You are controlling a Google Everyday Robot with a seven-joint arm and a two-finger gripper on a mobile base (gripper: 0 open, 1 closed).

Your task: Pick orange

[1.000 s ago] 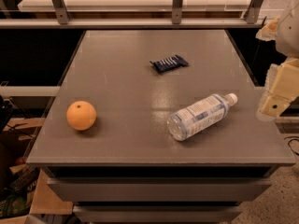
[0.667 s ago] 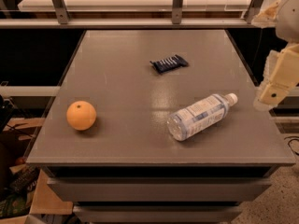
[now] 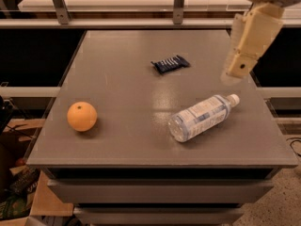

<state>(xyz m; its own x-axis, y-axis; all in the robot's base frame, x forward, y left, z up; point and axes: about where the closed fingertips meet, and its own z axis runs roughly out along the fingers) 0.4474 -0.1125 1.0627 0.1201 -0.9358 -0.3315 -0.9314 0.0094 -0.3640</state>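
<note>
The orange (image 3: 82, 116) sits on the grey table (image 3: 122, 79) near its front left edge, with a small dark stem dot on top. My gripper (image 3: 233, 75) hangs from the cream arm at the upper right, above the table's right side, high above the cap end of a clear plastic bottle (image 3: 201, 117). The gripper is far to the right of the orange and holds nothing that I can see.
The clear bottle lies on its side at the front right, cap pointing right. A dark blue snack packet (image 3: 170, 63) lies at the back middle. Metal rails run behind the table. Boxes and clutter sit on the floor at the lower left (image 3: 19, 192).
The arm has moved left and up, from beside the table's right edge to over the table's right side. The orange, bottle and packet have not moved.
</note>
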